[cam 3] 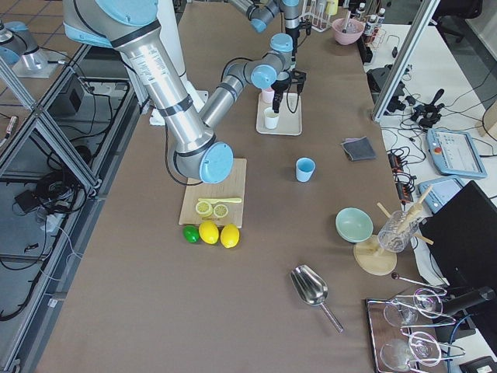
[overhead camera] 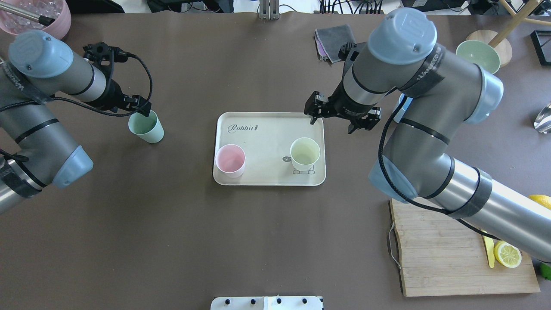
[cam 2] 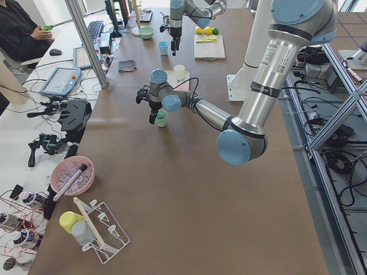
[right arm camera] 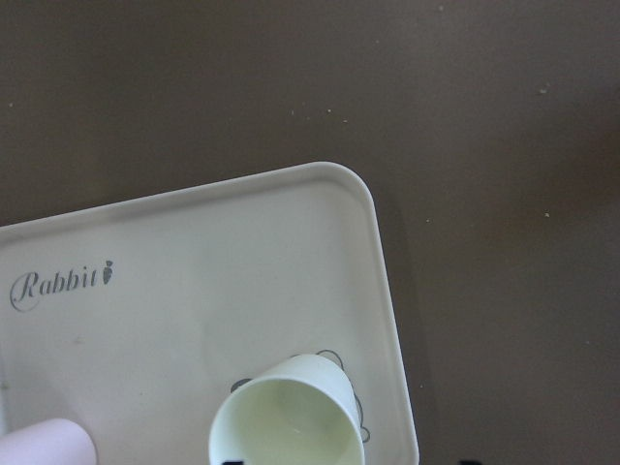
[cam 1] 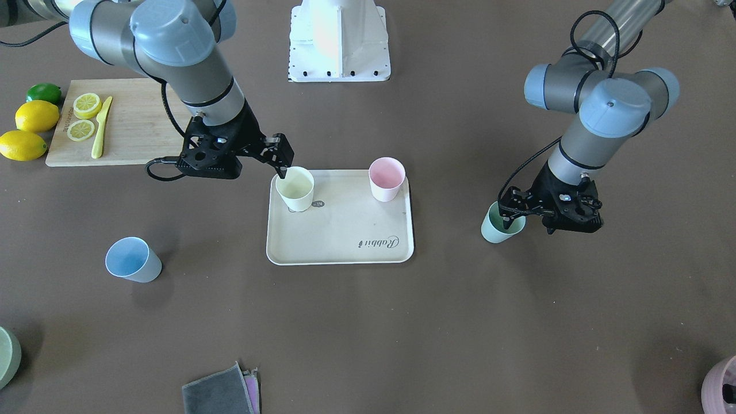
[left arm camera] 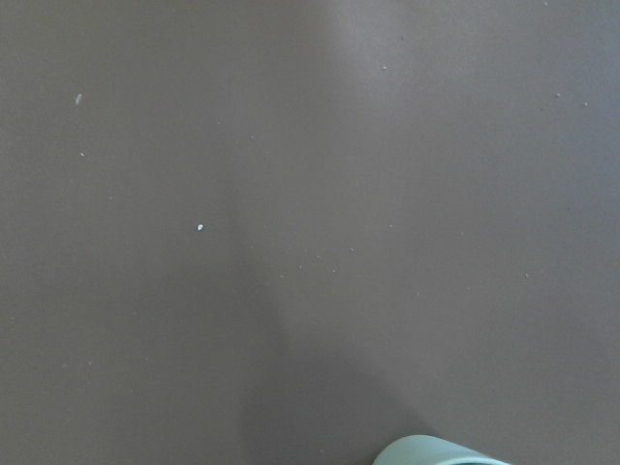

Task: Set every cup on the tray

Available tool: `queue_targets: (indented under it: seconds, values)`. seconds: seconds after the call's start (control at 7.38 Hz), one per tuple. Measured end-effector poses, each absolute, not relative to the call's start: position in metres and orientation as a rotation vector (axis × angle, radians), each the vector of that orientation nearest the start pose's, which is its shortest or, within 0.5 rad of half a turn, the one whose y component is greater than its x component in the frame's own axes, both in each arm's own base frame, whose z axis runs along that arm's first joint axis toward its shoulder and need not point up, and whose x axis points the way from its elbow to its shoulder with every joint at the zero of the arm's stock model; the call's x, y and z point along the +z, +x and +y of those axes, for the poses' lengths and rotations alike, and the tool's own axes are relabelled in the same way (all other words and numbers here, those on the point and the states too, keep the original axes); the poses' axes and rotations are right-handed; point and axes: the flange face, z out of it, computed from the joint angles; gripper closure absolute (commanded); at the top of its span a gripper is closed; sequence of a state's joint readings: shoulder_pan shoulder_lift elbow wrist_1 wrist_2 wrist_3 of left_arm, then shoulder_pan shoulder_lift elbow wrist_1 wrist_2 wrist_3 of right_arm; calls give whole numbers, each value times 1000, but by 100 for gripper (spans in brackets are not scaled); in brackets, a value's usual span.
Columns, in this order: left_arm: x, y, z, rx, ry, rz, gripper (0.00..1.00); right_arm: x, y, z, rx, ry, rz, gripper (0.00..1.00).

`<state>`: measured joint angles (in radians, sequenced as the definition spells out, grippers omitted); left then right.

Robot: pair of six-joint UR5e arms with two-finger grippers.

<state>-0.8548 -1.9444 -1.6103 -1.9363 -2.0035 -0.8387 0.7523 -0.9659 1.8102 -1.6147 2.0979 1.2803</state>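
Mint green cup (cam 1: 498,230) off the tray (cam 1: 339,233), rim at the left tool (cam 1: 527,224)

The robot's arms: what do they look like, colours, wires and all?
Both are silver-grey tubes with rounded pale-blue joint caps. Black cables loop along the forearms to black two-finger grippers, the left gripper and the right gripper. Dark bands ring the tubes.

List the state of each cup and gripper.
yellow cup, upright on tray
pink cup, upright on tray
blue cup, upright on table, off tray
green cup, on table, off tray
right gripper, open over yellow cup
left gripper, at green cup's rim, grip unclear
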Motion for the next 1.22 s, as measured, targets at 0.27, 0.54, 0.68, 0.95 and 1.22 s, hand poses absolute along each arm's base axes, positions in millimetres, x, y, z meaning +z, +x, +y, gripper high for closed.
queue_targets:
  seconds: [0.27, 0.54, 0.68, 0.95, 1.22]
  values:
    - [405, 366, -538, 60, 254, 825, 100, 206, -358, -523, 212, -47, -932, 0]
    - [414, 363, -532, 66, 267, 833, 100, 228, -290, -556, 207, -28, -909, 0]
    - [413, 360, -532, 64, 270, 836, 100, 251, -260, -569, 185, -6, -882, 0]
    - [388, 349, -553, 29, 257, 815, 100, 296, -232, -580, 127, 22, -824, 0]
    - [318, 355, -578, -8, 234, 794, 100, 353, -229, -587, 80, 22, -750, 0]
